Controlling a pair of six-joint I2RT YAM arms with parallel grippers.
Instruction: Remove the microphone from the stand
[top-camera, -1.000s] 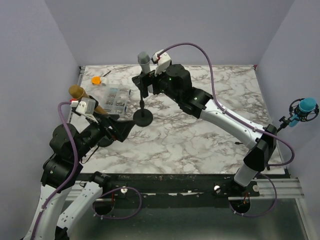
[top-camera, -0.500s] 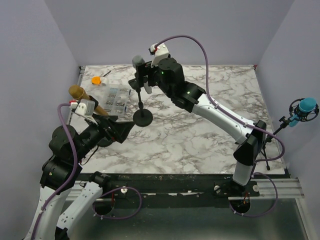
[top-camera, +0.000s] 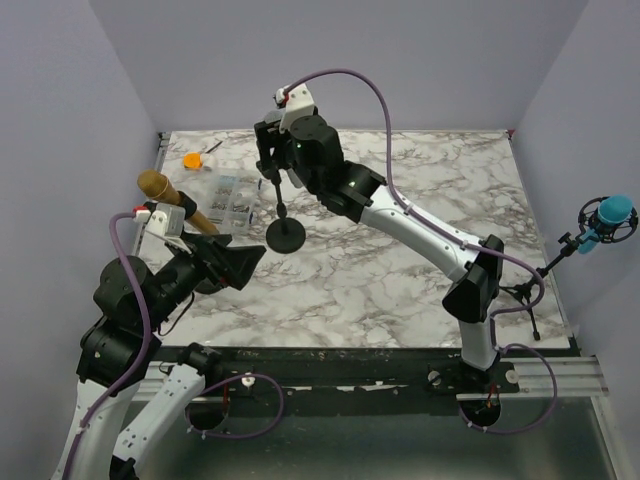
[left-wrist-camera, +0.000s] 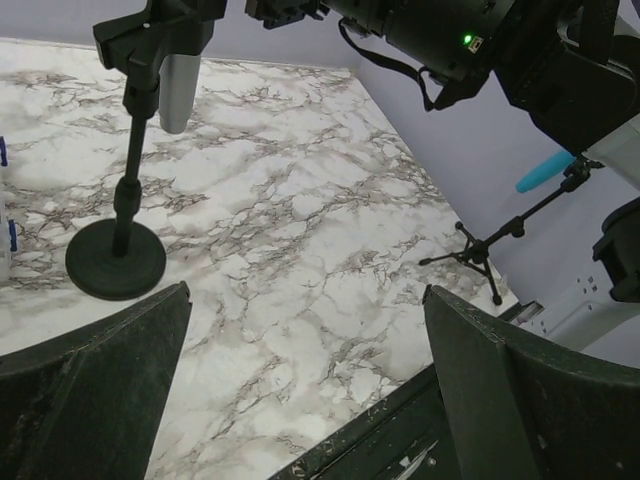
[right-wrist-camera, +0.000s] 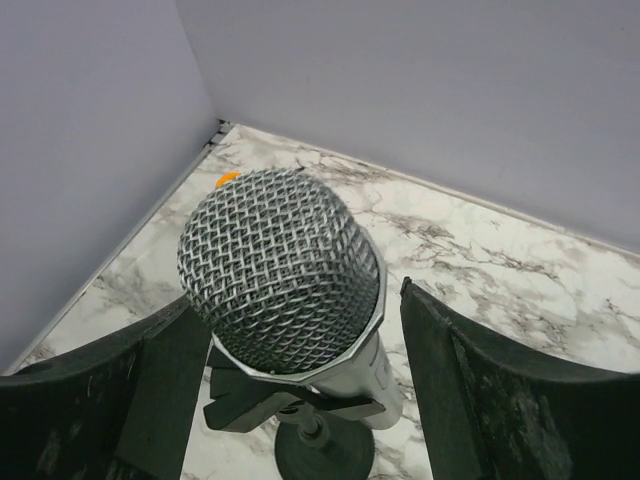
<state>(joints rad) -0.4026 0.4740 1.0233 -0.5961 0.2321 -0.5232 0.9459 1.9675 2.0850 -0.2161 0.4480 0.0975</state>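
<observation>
The mic (right-wrist-camera: 280, 265) sits clipped atop the stand (left-wrist-camera: 115, 262), between the right gripper's (right-wrist-camera: 298, 300) parted jaws, which are not touching it. Best close squarely, then pull along the mic's axis. The left gripper (left-wrist-camera: 308, 295) gapes near the stand's base.

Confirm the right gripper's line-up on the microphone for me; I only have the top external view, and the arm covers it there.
Observer: On the right wrist view the microphone's mesh head sits between the right gripper's fingers. The jaws are open, and marble shows between the head and one finger.
Operator: Check that it is seated in the stand.
Observer: It is. A black clip holds the body just under the head.
Operator: Report the left side.
Observer: On the left wrist view the left gripper is open and holds nothing. The stand's round base sits on the marble ahead of it.
</observation>
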